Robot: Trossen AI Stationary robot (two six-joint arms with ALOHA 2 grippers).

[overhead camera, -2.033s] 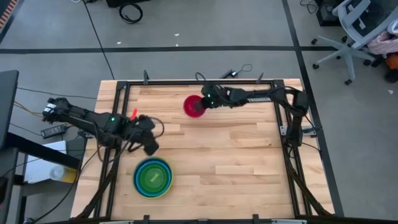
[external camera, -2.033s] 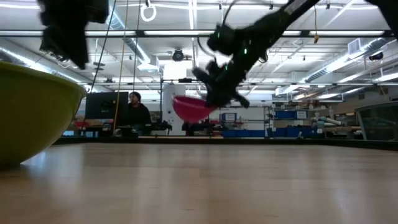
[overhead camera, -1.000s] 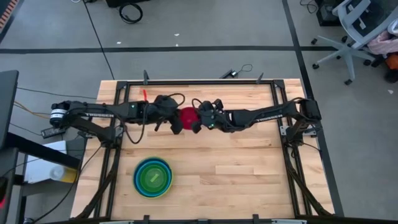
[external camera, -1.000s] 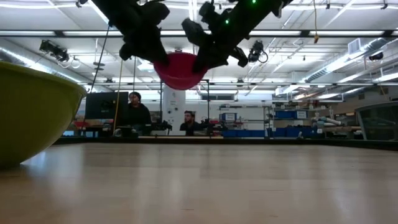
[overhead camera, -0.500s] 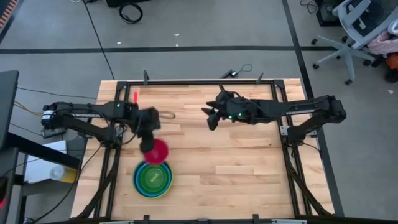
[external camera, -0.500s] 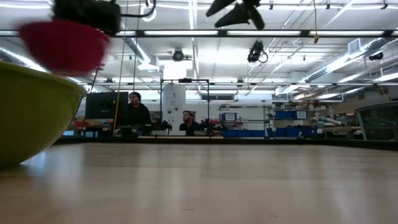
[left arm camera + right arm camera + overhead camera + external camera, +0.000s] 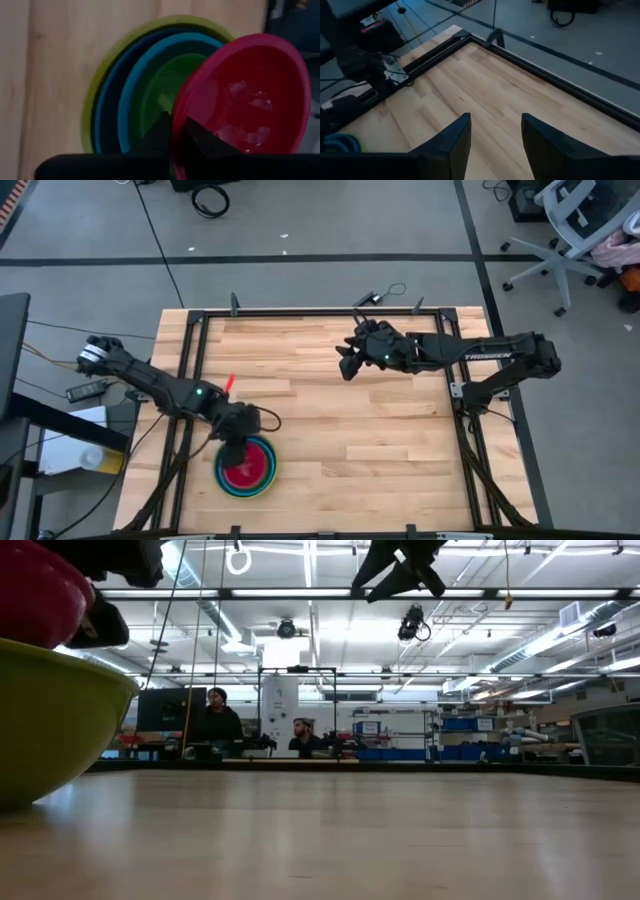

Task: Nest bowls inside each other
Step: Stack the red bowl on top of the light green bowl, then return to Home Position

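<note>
The left gripper (image 7: 172,131) has carried the magenta bowl (image 7: 245,95) over the nested bowls (image 7: 262,480), still pinching its rim; only release remains. The right gripper (image 7: 492,131), now open, waits near the table's middle.

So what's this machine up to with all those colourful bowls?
It is stacking them by size. The left end effector grips the rim of the red bowl and holds it over the stack near the table's front edge, where green sits inside blue inside yellow-green. The right end effector hangs open and empty above the table's far side.
</note>
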